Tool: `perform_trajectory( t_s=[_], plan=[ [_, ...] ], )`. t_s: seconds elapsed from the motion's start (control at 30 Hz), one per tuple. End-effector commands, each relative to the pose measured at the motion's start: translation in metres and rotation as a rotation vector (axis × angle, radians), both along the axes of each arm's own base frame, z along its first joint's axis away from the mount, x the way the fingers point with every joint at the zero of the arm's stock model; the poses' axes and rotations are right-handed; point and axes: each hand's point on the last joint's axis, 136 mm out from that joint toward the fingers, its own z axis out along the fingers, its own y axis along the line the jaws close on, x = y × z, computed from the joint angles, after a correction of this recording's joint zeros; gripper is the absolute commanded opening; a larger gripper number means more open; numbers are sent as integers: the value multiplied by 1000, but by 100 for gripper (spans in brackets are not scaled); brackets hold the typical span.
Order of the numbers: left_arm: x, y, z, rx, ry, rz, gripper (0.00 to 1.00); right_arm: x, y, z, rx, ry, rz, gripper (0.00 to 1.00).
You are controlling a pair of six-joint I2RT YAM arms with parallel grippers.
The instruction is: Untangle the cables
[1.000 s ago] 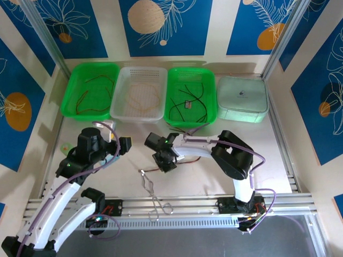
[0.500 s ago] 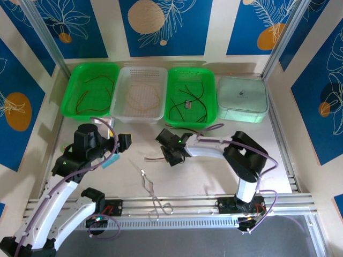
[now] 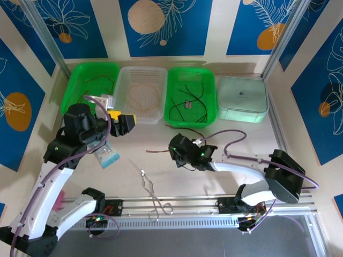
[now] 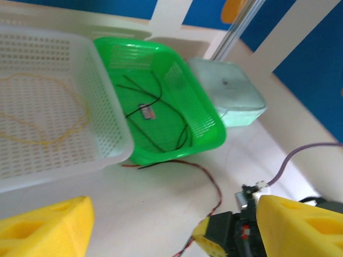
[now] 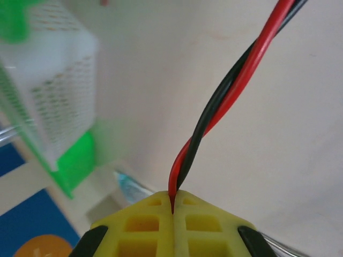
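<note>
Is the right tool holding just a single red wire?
No, the right tool is shut on a thin twisted red-and-black wire pair, both strands entering its closed grip.

Left claw [image 3: 124,122] gapes wide, its arm reaching forward; right claw [image 5: 172,202] is pinched tight.

The left arm [image 3: 42,195] and right arm [image 3: 238,164] are white tubes with black joints. A thick purple cable [image 3: 230,132] trails behind the right gripper [image 5: 172,201], whose blocky yellow fingers [image 5: 144,227] have square recesses.
</note>
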Motion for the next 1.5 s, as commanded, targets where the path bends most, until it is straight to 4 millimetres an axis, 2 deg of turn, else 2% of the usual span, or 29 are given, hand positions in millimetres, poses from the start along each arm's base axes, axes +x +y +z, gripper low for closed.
perform_trajectory(
  t_s=[0.0, 0.13, 0.27, 0.47, 0.63, 0.77, 0.93, 1.17, 1.3, 1.47],
  plan=[
    [-8, -16, 28, -103, -15, -84, 76, 22, 0, 37, 478, 75, -457, 0],
    [-9, -20, 36, -137, -24, -100, 73, 26, 10, 50, 584, 68, -484, 0],
    [-16, -24, 33, -139, -21, -134, 70, 43, 20, 66, 691, 30, -495, 0],
    [-19, -17, -1, -116, 40, -95, 70, 53, 28, 86, 733, 31, -486, 0],
    [-9, -26, -32, -160, 140, -96, 60, 55, 36, 97, 761, 37, -463, 0],
    [4, -32, -45, -183, 159, -87, 59, 55, 39, 101, 769, 37, -451, 0],
    [16, -35, -61, -180, 196, -68, 61, 53, 44, 105, 774, 38, -435, 0],
    [23, -36, -70, -193, 206, -43, 58, 51, 47, 105, 778, 45, -429, 0],
    [26, -26, -78, -144, 206, 12, 67, 51, 47, 107, 784, 42, -424, 0],
    [29, -20, -85, -126, 213, 52, 69, 51, 46, 109, 788, 39, -423, 0]
  ],
)
